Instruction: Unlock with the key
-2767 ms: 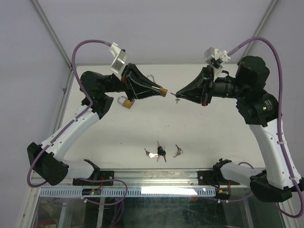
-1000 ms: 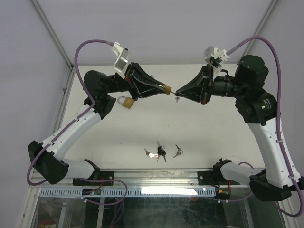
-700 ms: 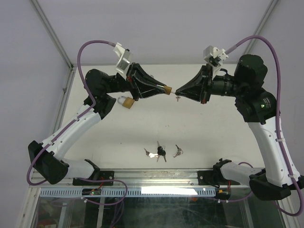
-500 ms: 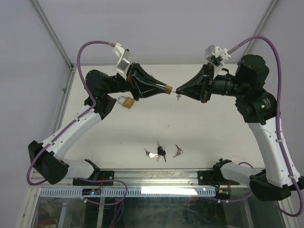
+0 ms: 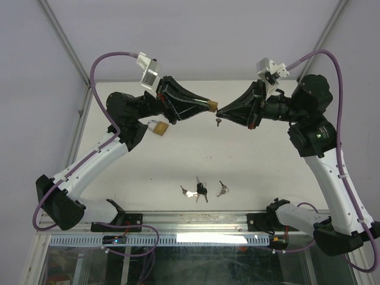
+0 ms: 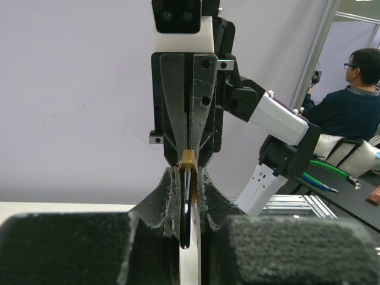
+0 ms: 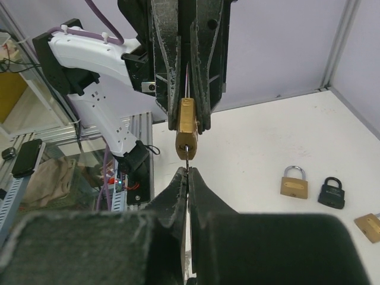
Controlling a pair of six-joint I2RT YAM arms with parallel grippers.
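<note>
Both arms meet tip to tip high above the table. My left gripper [image 5: 206, 107] [image 6: 189, 178] is shut on a brass padlock [image 5: 211, 105] [image 6: 188, 158] [image 7: 186, 133], keyhole end towards the right arm. Its silver shackle [image 6: 186, 208] runs back between the left pads. My right gripper [image 5: 220, 111] [image 7: 188, 173] is shut on a thin key [image 7: 187, 160], whose blade tip sits in the padlock's keyhole. A second key [image 5: 217, 122] dangles from the same ring below the right fingertips.
Another brass padlock [image 5: 158, 127] [image 7: 294, 181] lies on the white table [image 5: 261, 160] under the left arm, with a black padlock [image 7: 331, 192] beside it. Three loose key bunches [image 5: 199, 190] [image 5: 222, 190] lie near the front edge.
My left gripper has risen slightly and both grippers have closed the small gap between them. The key tip now meets the padlock's keyhole. Both grips are unchanged.
</note>
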